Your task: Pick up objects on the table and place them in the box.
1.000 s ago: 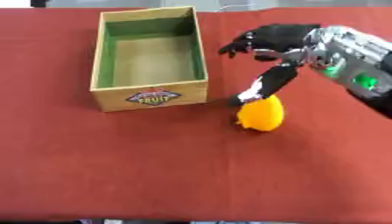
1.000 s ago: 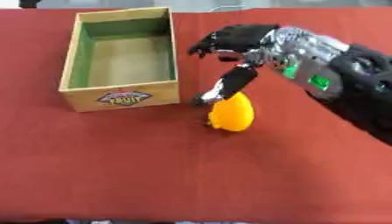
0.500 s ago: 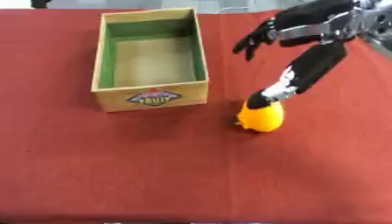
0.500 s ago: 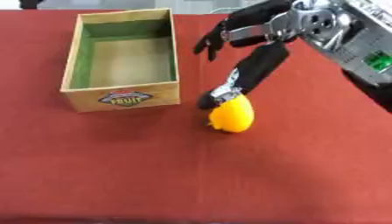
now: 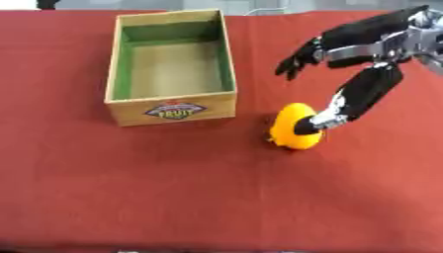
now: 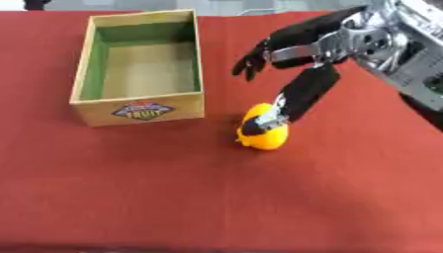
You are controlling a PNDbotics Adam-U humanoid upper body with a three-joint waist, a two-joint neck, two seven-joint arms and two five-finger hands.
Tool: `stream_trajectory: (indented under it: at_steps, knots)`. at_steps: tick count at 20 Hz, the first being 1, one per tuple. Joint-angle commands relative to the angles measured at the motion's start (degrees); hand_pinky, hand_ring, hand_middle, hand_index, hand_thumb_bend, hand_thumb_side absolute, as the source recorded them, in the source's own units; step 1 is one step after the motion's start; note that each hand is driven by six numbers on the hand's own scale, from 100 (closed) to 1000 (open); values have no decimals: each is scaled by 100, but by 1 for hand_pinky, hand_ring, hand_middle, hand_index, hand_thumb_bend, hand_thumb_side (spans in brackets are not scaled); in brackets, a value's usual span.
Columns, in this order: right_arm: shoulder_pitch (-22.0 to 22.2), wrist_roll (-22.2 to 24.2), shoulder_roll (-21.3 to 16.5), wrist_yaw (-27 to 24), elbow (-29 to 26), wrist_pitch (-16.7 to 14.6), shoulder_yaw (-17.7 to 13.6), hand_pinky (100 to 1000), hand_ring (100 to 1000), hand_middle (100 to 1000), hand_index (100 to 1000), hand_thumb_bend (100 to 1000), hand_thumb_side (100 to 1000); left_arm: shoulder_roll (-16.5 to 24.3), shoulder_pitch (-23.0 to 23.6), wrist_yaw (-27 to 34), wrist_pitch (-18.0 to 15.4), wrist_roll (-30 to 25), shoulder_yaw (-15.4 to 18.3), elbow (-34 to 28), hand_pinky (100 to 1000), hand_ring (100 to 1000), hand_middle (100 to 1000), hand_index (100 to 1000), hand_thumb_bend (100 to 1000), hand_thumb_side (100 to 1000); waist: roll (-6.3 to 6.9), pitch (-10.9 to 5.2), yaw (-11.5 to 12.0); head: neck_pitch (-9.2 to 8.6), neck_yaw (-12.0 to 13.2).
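The right hand (image 5: 363,47) is spread, thumb tip above the orange fruit (image 5: 292,133); its fingers should close opposite before lifting toward the box (image 5: 170,106).

One wooden box (image 5: 171,106), one orange fruit (image 5: 294,132), one robot hand (image 5: 363,47).

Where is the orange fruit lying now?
The orange fruit lies on the red table, right of the box, with the right hand above it.

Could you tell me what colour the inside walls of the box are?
Green, clearest in the left eye view: box.
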Motion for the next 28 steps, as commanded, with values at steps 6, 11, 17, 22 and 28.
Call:
stream_trajectory:
  at_steps: [6,11,17,22,28]
  knots:
    - [-1,-8,22,499,342,-91,-23,864,905,819,1000,421,660,120,-91,2,-18,-14,34,-108,574,598,652,792,100,896,27,-49,35,-65,-34]
    - [33,4,122,708,624,-170,80,864,906,821,1000,409,646,115,-102,9,-17,-19,36,-108,574,598,652,791,100,896,41,-16,58,-71,-44]
    - [76,6,193,598,884,-230,243,861,903,815,1000,460,666,111,-114,14,-18,-24,37,-108,574,598,652,791,100,896,46,10,68,-74,-55]
    - [106,6,228,637,1103,-341,313,861,905,817,1000,463,662,107,-116,16,-20,-28,36,-108,574,598,652,791,100,896,42,15,71,-79,-57]
    - [109,6,248,719,1302,-452,340,837,872,741,1000,306,562,107,-115,14,-25,-40,35,-108,574,598,652,791,100,890,40,17,74,-81,-61]
